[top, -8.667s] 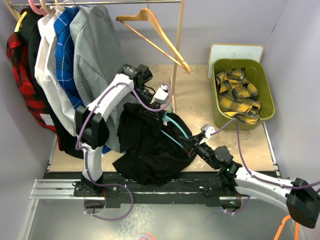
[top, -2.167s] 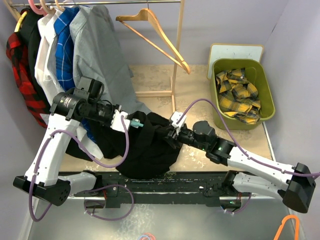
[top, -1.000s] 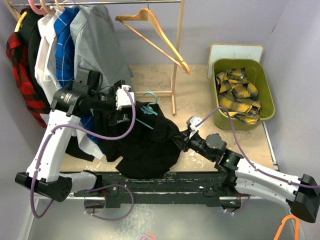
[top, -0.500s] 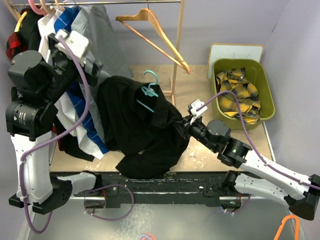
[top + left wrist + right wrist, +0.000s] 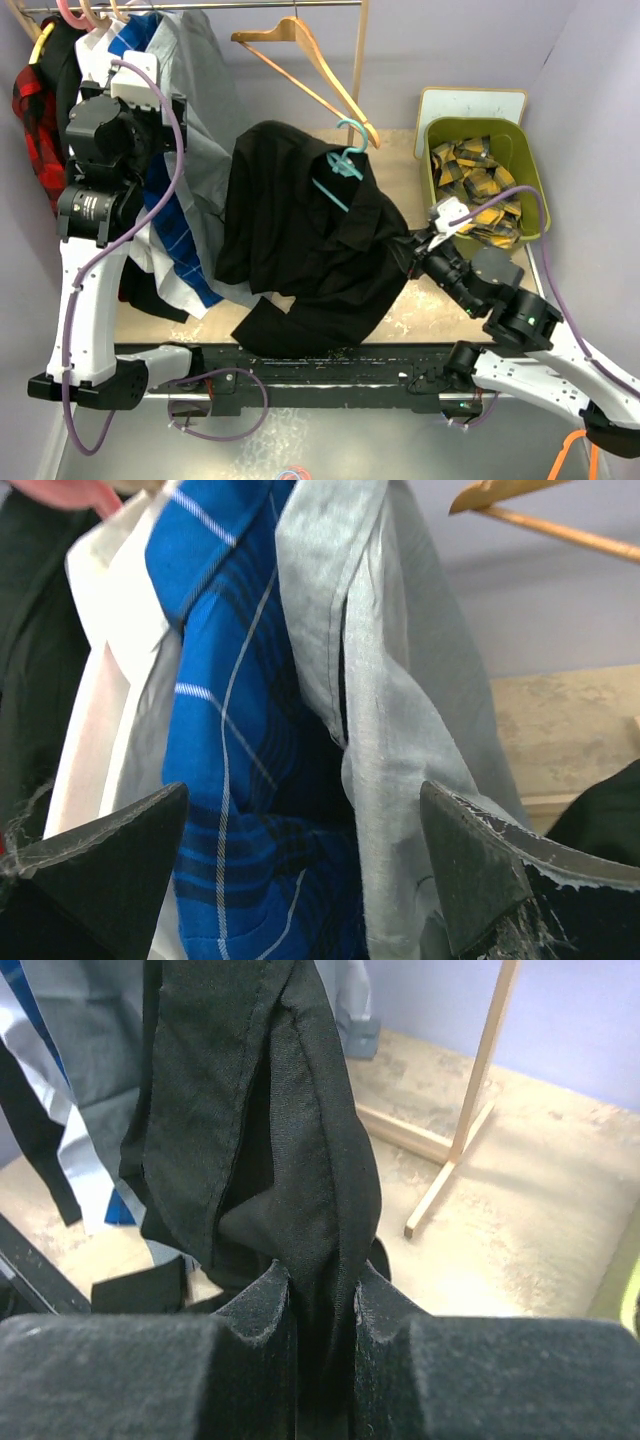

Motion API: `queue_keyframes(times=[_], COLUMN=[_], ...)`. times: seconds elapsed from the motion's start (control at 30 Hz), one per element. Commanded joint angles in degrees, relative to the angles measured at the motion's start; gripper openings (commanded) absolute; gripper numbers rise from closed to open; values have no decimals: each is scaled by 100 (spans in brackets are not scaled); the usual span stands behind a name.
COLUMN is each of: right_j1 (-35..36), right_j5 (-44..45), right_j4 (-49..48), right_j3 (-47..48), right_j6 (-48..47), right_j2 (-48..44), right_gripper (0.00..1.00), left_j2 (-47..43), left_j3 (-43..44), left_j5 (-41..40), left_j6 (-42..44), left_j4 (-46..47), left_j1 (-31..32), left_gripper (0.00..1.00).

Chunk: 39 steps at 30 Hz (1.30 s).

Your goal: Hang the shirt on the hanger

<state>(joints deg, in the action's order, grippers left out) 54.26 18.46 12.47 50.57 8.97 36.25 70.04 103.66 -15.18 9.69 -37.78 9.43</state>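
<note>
The black shirt (image 5: 300,230) hangs bunched in mid-air over the table's middle. The teal hanger (image 5: 338,172) sits in its neck, and the hook reaches up beside the wooden hanger's lower arm; whether it rests on that arm I cannot tell. My right gripper (image 5: 413,246) is shut on a fold of the shirt's right edge. In the right wrist view the black fabric (image 5: 250,1110) is pinched between the fingers of the gripper (image 5: 322,1300). My left gripper (image 5: 300,860) is raised at the far left, open and holding nothing, facing the hung clothes.
A rail at the back left carries red plaid, white, blue plaid (image 5: 230,730) and grey (image 5: 400,700) shirts. A wooden hanger (image 5: 310,70) hangs on the rack by the post (image 5: 355,100). A green bin (image 5: 535,190) at the right holds a yellow-and-black plaid garment (image 5: 480,190).
The left gripper has let go at the hanger and swung up and left to the hung clothes. The right gripper has carried the shirt and hanger up.
</note>
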Motion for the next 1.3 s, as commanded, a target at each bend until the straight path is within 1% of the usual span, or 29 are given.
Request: queue_keyframes(times=[0.0,0.13,0.27,0.4,0.53,0.67,0.73,0.87,1.1,1.27], right_j1=[-21,-21,-21,-29,-29,-30,-30,-30,-159,-284], right_j5=[369,453,572,848,1336,1858,2014,2003,1739,1514], right_j4=[-155,46,-68,211,521,464,447,320,568,336], right_j3=[656,1290,1997,3358,4895,5869,6299,6837,7917,8253], right_j6=[-238,-302,-395,-497,-731,-987,-1057,-1215,-1195,-1056], right_j2=[-124,421,1355,2627,3850,4608,4923,5376,6223,6582], right_gripper=[0,0,0,0,0,0,0,0,0,0], left_j2=[-289,-396,-431,-468,-523,-569,-588,-622,-668,-676], left_j3=[-506,-790,-538,-212,-298,-402,-418,-416,-458,-465], left_j5=[-275,-336,-225,-232,-697,-1156,-1196,-1071,-873,-675], left_j6=[-128,-65,-300,-337,-222,-109,-77,-108,-152,-154], left_j4=[666,750,344,-97,69,325,345,297,245,172], left_j1=[-144,-269,-422,-429,-502,-644,-691,-745,-810,-861], left_gripper=[100,100,100,100,100,100,100,100,100,100])
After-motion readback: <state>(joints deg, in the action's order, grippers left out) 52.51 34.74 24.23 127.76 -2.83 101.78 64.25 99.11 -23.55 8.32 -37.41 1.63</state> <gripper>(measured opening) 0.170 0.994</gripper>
